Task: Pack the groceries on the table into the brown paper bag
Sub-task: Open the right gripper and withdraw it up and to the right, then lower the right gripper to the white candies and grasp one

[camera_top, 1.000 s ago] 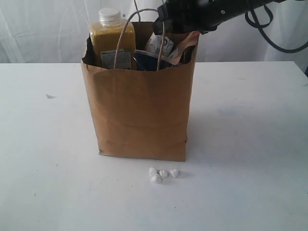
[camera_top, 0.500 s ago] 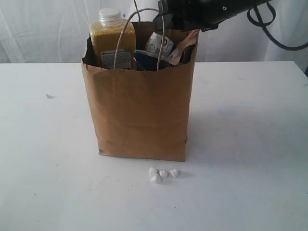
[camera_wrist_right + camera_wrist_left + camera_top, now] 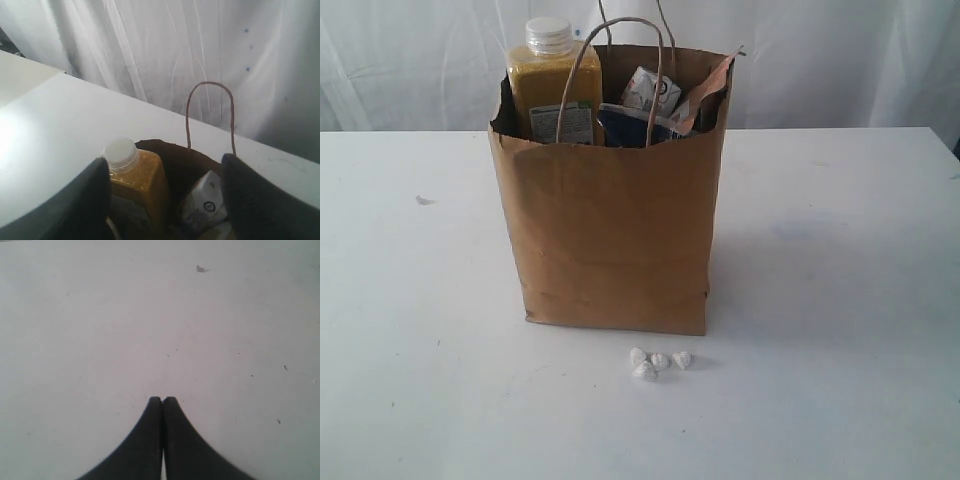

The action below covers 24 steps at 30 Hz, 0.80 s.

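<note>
R gripper (image 3: 162, 167) spread wide, nothing between, above the brown paper bag (image 3: 610, 230); L gripper (image 3: 163, 400) pressed together over bare white table (image 3: 840, 300), white curtain (image 3: 820, 60) behind. Bag upright mid-table w/ yellow-grain bottle (image 3: 552, 90), small blue-white carton (image 3: 652, 92), brown-red pouch (image 3: 712, 88) inside; tiny white lumps (image 3: 658, 363) on table just in front.

You've got a matt, slightly creased brown paper bag (image 3: 610, 240) there, with twisted paper handles (image 3: 582, 75). The yellow-grain bottle (image 3: 552, 90) looks like clear, shiny plastic, with a smooth white plastic cap (image 3: 548, 33). The brown-red pouch (image 3: 712, 85) has a glossy film look, and the small blue-white carton (image 3: 653, 92) reads as printed card. The surface (image 3: 840, 300) is smooth matt white with faint specks, the tiny white lumps (image 3: 658, 363) look crinkly, and your left claw (image 3: 162, 400) is smooth matt black. The curtain (image 3: 150, 45) is soft white cloth.
</note>
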Tool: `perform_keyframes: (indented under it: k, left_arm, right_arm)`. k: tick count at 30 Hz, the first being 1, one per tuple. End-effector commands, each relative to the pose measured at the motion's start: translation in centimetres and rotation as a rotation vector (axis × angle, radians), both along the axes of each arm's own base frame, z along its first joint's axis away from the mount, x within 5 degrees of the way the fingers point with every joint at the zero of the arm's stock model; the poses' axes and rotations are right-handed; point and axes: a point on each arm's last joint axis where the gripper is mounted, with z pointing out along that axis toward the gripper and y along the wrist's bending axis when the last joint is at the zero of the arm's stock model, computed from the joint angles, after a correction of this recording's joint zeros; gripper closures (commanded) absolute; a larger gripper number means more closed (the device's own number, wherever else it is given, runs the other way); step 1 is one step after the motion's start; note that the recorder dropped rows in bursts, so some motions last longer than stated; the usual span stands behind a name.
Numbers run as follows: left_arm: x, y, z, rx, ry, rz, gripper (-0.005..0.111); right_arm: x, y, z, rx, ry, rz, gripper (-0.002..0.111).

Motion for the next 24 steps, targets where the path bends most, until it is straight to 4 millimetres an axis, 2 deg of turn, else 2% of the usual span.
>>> perform_keyframes:
  k: [1, 6, 10, 12, 18, 24]
  left_arm:
    - [0.0, -0.1, 0.0, -0.017, -0.010, -0.005, 0.107]
    - [0.0, -0.1, 0.0, -0.017, -0.010, -0.005, 0.107]
    - [0.0, -0.1, 0.0, -0.017, -0.010, -0.005, 0.107]
    - [0.0, -0.1, 0.0, -0.017, -0.010, -0.005, 0.107]
    - [0.0, -0.1, 0.0, -0.017, -0.010, -0.005, 0.107]
    - [0.0, -0.1, 0.0, -0.017, -0.010, -0.005, 0.107]
  right_arm:
    - [-3.1, -1.6, 2.0, -0.130, -0.095, -0.008, 0.055]
    - [-4.6, -4.8, 1.6, -0.416, -0.046, -0.190, 0.066]
    - [-5.0, -7.6, -0.2, -0.655, 0.168, -0.384, 0.073]
    - [-5.1, -8.2, -0.9, -0.705, 0.254, -0.433, 0.073]
    - [-4.7, -7.6, -3.0, -0.681, 0.345, -0.406, 0.073]
    - [-4.9, -6.8, -7.5, -0.677, 0.509, -0.315, 0.073]
